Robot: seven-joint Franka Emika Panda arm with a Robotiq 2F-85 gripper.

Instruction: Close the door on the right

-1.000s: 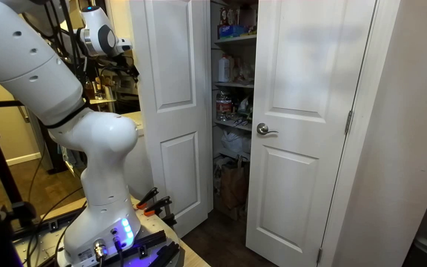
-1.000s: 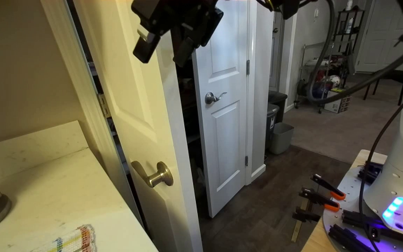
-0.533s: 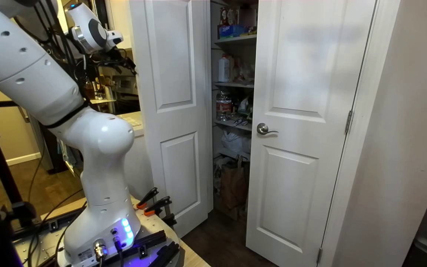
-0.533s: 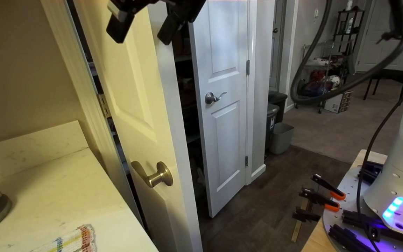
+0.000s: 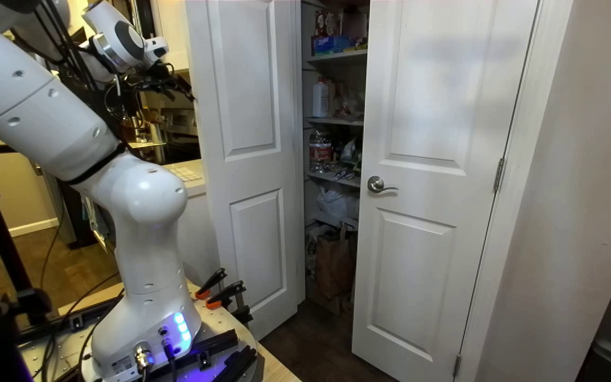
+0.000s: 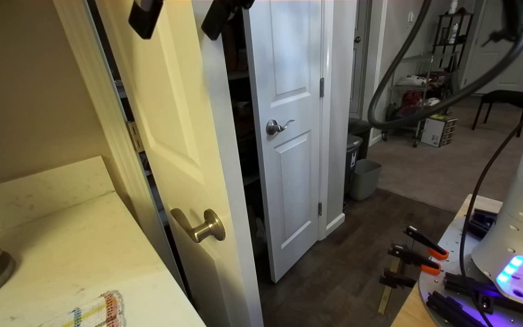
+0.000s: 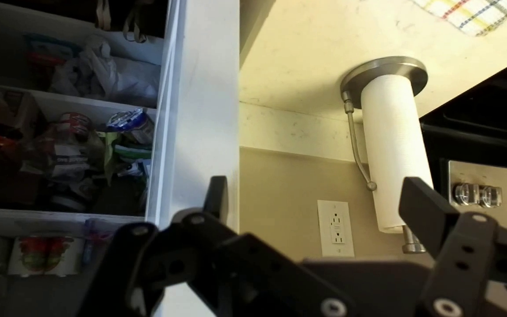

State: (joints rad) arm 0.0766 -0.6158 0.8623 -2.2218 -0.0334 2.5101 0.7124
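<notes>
The door is the white panelled leaf at the left of the closet, in both exterior views [image 5: 255, 175] [image 6: 189, 136]. It stands ajar. Its silver lever handle [image 6: 207, 226] is near its right edge and its hinges are on its left edge. My gripper [image 5: 182, 93] is high at the door's free edge. In an exterior view its fingertips [image 6: 176, 34] show at the top, one before the door's outer face and one before its edge. In the wrist view the gripper [image 7: 315, 198] is open and empty, its left finger overlapping the door [image 7: 209, 110]. Contact cannot be told.
The twin white leaf [image 5: 433, 191] with a lever near its left edge stands ajar too. Shelves of goods [image 5: 335, 121] show between the leaves. A counter [image 6: 66, 245] and a paper towel roll [image 7: 396, 145] are beside the door. Clamps [image 5: 226, 293] stick out from the robot's base.
The arm has leaned back to the left in an exterior view. The gripper has moved up and left beside the door's edge in another. Both leaves stand as before.
</notes>
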